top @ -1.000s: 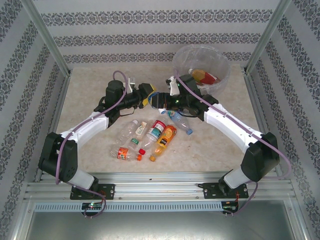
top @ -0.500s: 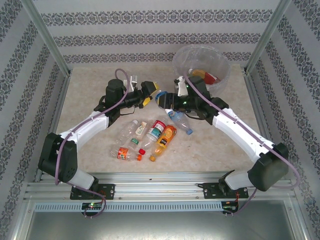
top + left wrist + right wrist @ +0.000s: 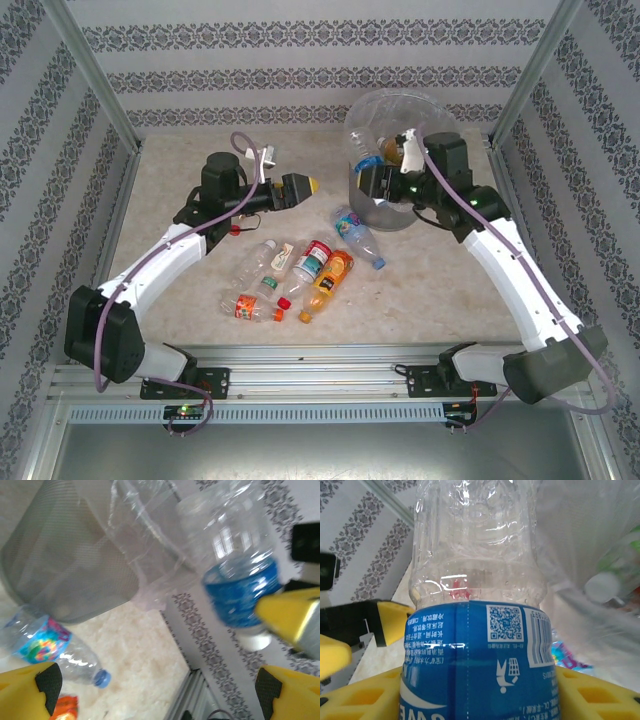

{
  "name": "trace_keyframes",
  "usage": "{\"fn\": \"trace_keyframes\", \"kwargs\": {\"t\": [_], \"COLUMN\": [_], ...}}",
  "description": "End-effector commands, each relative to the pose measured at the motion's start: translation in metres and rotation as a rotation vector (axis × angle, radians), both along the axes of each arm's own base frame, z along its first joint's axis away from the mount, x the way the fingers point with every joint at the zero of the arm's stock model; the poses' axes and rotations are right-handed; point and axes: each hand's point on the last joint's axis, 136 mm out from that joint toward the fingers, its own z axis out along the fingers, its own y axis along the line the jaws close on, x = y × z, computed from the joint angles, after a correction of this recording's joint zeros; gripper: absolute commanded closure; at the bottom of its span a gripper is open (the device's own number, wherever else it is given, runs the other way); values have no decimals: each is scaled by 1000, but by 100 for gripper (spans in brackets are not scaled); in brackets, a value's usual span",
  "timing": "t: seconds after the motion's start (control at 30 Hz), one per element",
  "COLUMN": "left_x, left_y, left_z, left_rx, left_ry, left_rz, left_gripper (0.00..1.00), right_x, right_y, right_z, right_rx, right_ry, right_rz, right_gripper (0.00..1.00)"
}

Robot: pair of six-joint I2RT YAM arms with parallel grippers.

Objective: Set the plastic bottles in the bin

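the right jaws gripped a blue-labelled bottle (image 3: pixel 470 650) by the bin (image 3: pixel 65 565), held high, seemingly to clear its rim. the left jaws gaped empty near the other bottles (image 3: pixel 335 270) on the tabletop (image 3: pixel 420 290).

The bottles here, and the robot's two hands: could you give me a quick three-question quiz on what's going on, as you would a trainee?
1. True or false: the left hand is open and empty.
2. The gripped bottle in the right hand has a label that is: A red, B blue, C green.
3. Fill the gap: the orange bottle lies on the ____.

Key:
1. True.
2. B.
3. The table.
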Motion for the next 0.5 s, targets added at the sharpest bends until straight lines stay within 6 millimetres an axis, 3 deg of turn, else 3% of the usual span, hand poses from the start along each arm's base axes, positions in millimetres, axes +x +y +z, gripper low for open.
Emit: {"fn": "trace_keyframes", "kwargs": {"t": [0.0,0.13,0.47], "left_x": [-13,-23,-42], "left_y": [11,25,50], "left_z": [-10,-27,-53], "left_rx": [166,304,516], "left_ry": [-50,-34,9], "left_rz": [-15,-12,-26], "left_gripper": [0,0,0], "right_x": [4,19,60], "right_y": [-23,-46,-72], "right_z": [21,28,32], "right_rx": [-86,-159,-262], "right_ry": [-71,-87,-66], "right_rz": [-20,-68,-50], "right_gripper": [46,46,44]}}
